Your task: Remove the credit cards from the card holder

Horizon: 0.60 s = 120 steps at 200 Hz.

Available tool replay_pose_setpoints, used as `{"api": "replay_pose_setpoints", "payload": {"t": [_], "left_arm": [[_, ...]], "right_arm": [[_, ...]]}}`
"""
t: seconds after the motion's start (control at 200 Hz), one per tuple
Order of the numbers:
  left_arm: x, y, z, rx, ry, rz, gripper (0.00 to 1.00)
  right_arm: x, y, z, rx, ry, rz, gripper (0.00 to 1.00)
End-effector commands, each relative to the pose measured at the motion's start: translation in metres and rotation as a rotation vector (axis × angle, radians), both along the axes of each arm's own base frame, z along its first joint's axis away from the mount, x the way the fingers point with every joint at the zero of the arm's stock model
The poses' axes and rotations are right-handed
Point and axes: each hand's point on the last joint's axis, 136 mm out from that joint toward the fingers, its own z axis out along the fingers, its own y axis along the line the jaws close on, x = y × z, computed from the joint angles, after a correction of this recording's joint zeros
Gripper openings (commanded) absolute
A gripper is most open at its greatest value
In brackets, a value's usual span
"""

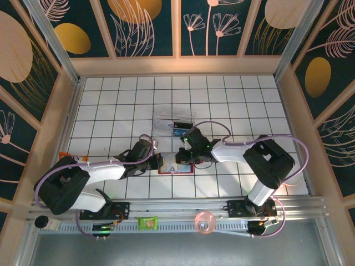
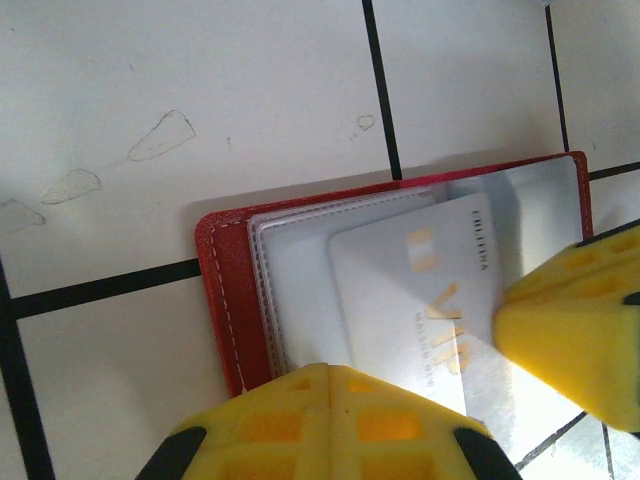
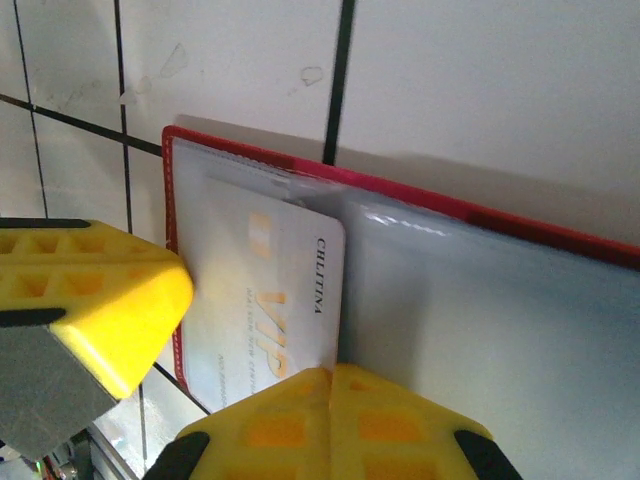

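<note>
White tabletop [image 1: 111,100] with black grid lines, pale wooden frame [image 1: 177,65] around it, dark teal wall panels [image 1: 147,27] painted with gold and pink plants

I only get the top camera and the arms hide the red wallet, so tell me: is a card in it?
Observer: Yes. The left wrist view shows a pale card with gold VIP lettering lying in the open card holder, partly inside a clear sleeve.
Operator: Is anything grabbing it?
Observer: In the right wrist view the right end effector is shut, tips at the card's edge; whether it pinches the card I can't tell.
</note>
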Motion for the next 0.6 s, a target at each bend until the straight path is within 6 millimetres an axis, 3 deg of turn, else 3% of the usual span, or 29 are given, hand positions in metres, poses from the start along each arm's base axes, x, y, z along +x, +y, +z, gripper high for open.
{"api": "replay_pose_setpoints", "payload": {"t": [0.0, 0.225, 0.596], "left_arm": [[-0.011, 0.012, -0.014, 0.074, 0.047, -0.007, 0.0], [-0.007, 0.01, -0.01, 0.07, 0.029, -0.006, 0.0], [-0.001, 0.007, -0.009, 0.075, 0.011, -0.012, 0.0]], "right_arm": [[0.0, -0.025, -0.001, -0.083, -0.006, -0.065, 0.0], [0.003, -0.039, 0.017, -0.156, -0.066, -0.085, 0.0], [0.005, -0.033, 0.028, -0.257, -0.138, -0.022, 0.0]]}}
